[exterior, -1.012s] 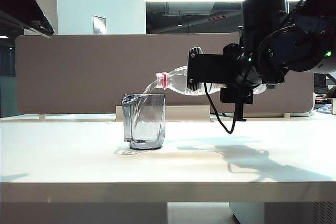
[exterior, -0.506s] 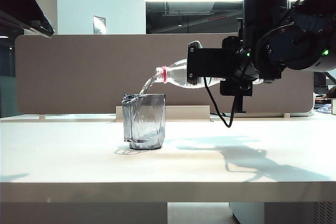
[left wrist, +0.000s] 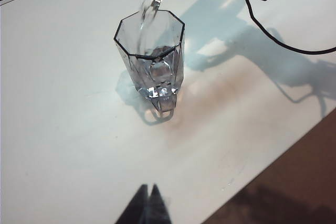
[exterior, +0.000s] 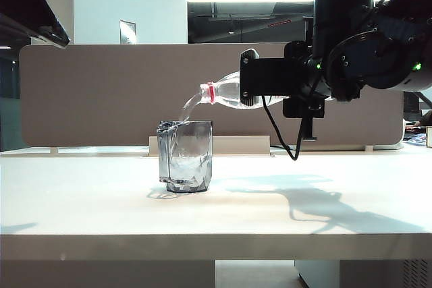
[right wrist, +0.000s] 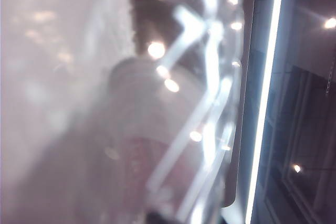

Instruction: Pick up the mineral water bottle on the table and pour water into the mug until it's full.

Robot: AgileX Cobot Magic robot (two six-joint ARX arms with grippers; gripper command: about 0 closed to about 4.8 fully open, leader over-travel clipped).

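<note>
Water [exterior: 187,108] arcs in a thin clear stream from the open mouth of the tall clear plastic mineral water bottle [exterior: 226,94], red neck ring and all, into the short smoky-grey faceted mug [exterior: 185,156] standing on the wide white bench [exterior: 283,214]. The right gripper [exterior: 260,87], up over the bench just right of the mug, has its jaws clamped round the bottle's body. Against a second ago the bottle has risen a little and tips more steeply neck down, and the mug looks fuller. The left gripper [left wrist: 147,208] hangs above the bench's near edge with its jaws pressed together, well apart from the mug. Bare benchtop spreads on every side of the mug; the brown partition panel [exterior: 101,92] closes off the back.
</note>
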